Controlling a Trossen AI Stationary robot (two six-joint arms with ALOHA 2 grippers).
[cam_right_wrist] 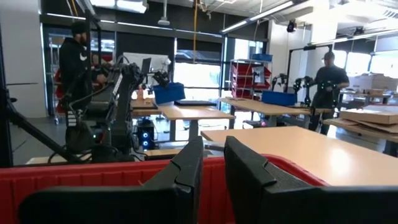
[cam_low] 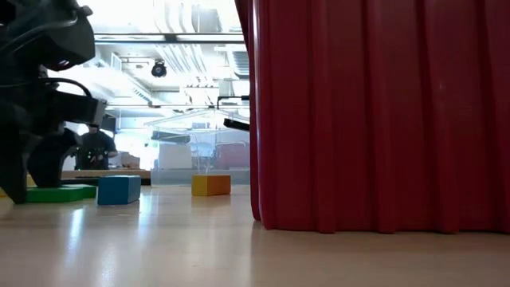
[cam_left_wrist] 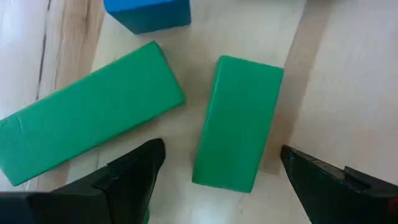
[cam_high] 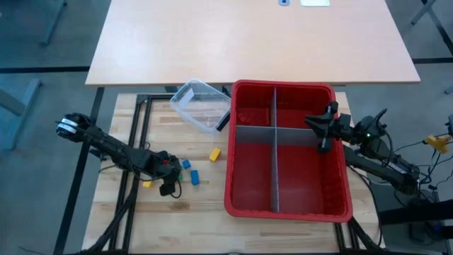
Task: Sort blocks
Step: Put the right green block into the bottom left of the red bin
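Blocks point(cam_left_wrist: 238, 121) between my spread left gripper point(cam_left_wrist: 217, 180) fingers, not yet gripped.
Neighbouring green bar point(cam_left_wrist: 93, 118) just beside one fingertip point(cam_left_wrist: 140, 168) could get nudged or pinched too.

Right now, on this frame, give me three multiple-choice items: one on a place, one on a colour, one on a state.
1. Where is the right end effector?
A. Above the red bin
B. Over the clear tub
C. Beside the yellow block

2. What colour is the block between the left end effector's fingers?
A. Red
B. Green
C. Yellow

3. How does the left end effector stand?
A. Shut on a blue block
B. Open around a block
C. Out of view

Key:
1 A: the high view shows it over the red bin, by the grey divider.
2 B: the left wrist view shows a green block between the fingers.
3 B: in the left wrist view the fingers stand wide, one on each side of that block, not touching it.
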